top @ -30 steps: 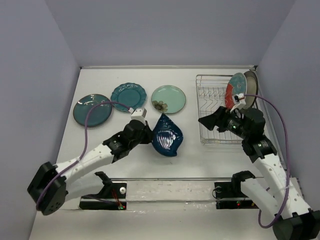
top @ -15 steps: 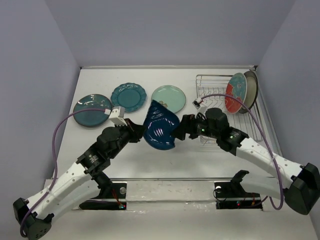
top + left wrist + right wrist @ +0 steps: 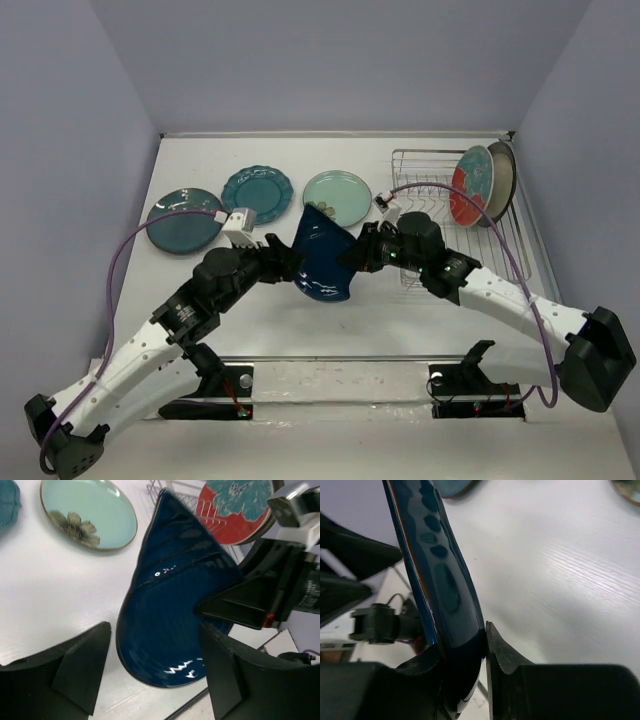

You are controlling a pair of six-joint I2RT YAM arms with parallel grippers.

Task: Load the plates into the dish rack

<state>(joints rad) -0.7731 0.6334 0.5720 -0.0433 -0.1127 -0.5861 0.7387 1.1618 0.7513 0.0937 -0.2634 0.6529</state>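
From above, the dark blue plate point(image 3: 322, 258) stands on edge over the white bench point(image 3: 250, 320), between the two arms and left of the dish rack point(image 3: 430, 190). The left end effector point(image 3: 283, 258) is at its left side and the right end effector point(image 3: 352, 254) at its right. The rack is silver wire with upright prongs. A red plate point(image 3: 470, 185) with a teal flower stands in its far right corner, with a grey-beige plate point(image 3: 503, 172) just behind it. Three plates lie flat in a row on the bench: a dark teal plate point(image 3: 185, 220), a scalloped teal plate point(image 3: 257, 193) and a pale mint plate point(image 3: 340, 195).

In the left wrist view, the dark blue plate point(image 3: 170, 615) is glossy and teardrop-shaped, with shallow ribs and a thin brown rim. The left end effector point(image 3: 154, 627) is spread wide, its matt black fingers standing clear on either side of the plate's rounded end. A black finger of the right end effector point(image 3: 235, 605) lies against the plate's face. The pale mint plate point(image 3: 95, 515) has a brown rim and a flower painted off-centre.

In the right wrist view, the plate point(image 3: 440, 565) is seen edge-on, a thin curved blue sheet. The right end effector point(image 3: 465, 650) pinches its rim between both fingers. The bench point(image 3: 560, 570) shows a fine wood-grain texture.
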